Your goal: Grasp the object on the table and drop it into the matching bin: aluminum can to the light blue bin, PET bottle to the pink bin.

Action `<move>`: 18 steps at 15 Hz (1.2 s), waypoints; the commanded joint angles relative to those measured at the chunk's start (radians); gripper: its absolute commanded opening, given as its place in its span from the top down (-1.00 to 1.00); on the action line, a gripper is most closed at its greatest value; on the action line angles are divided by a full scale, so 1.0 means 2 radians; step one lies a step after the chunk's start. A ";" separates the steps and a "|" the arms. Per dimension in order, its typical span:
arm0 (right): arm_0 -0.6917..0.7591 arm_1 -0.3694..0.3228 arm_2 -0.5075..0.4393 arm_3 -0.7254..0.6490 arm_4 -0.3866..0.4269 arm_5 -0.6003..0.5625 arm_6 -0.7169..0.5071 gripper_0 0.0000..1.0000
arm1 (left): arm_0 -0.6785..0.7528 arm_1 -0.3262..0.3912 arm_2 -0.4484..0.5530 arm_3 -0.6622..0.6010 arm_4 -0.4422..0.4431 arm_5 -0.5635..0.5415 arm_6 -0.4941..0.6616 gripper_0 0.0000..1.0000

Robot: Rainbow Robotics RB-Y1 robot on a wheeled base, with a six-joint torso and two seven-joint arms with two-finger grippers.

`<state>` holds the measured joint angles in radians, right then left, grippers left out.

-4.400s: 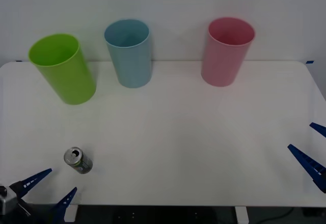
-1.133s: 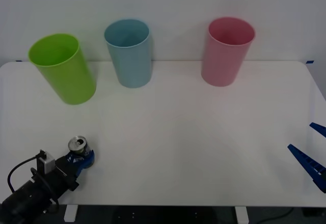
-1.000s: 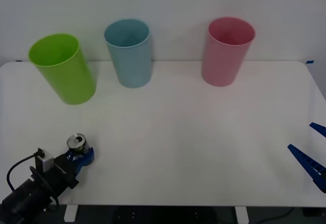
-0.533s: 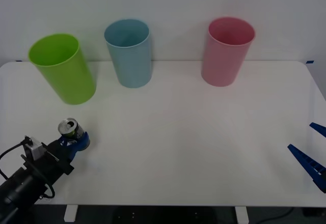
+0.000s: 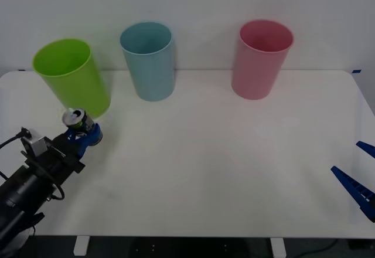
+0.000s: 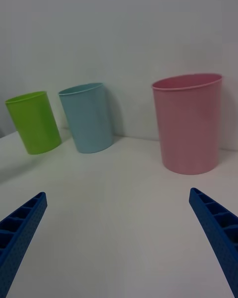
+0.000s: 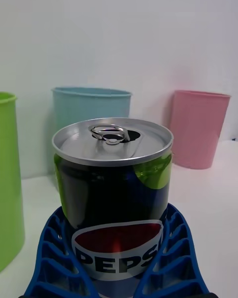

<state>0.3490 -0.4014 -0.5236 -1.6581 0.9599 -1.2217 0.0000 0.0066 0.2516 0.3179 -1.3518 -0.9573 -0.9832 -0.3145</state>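
Fingers of the left gripper [image 5: 87, 136] clamp the aluminum can [image 5: 76, 119], lifted upright; next, carry it over the light blue bin [image 5: 149, 61]; right gripper [image 5: 358, 176] waits open.

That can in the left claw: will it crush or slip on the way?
The can looks opened, so probably light and dentable. The left claw wraps its lower body with ribbed fingers, so slipping seems unlikely. It sits upright.

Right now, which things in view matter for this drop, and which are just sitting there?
In the job:
- can, held upright by the left gripper
- blue bin, its target
- table

Just there:
- pink bin, for PET bottles
- green bin, close behind the can
- right gripper, idle at the table's right edge, jaws open
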 commanded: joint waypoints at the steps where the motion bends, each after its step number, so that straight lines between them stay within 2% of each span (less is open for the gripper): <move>1: 0.000 0.000 0.000 0.000 0.000 0.000 0.000 -1.00 | -0.026 0.001 -0.001 -0.014 -0.022 0.006 0.050 1.00; 5: 0.000 0.000 0.000 0.000 0.000 0.000 0.000 -1.00 | -0.058 0.000 0.001 -0.041 -0.064 0.020 0.130 1.00; 13: 0.000 0.000 0.000 0.000 0.000 0.000 0.000 -1.00 | -0.127 0.000 -0.012 -0.042 -0.097 0.052 0.180 1.00; 16: 0.000 0.000 0.000 0.000 0.000 0.000 0.000 -1.00 | -0.158 0.000 -0.011 -0.044 -0.133 0.067 0.230 1.00; 18: 0.000 0.000 0.000 0.000 0.000 0.000 0.000 -1.00 | -0.179 0.000 -0.011 -0.044 -0.140 0.077 0.255 1.00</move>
<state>0.3491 -0.4014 -0.5236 -1.6581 0.9599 -1.2217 0.0000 -0.3366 0.2516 0.2960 -1.4392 -1.2313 -0.8380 0.1760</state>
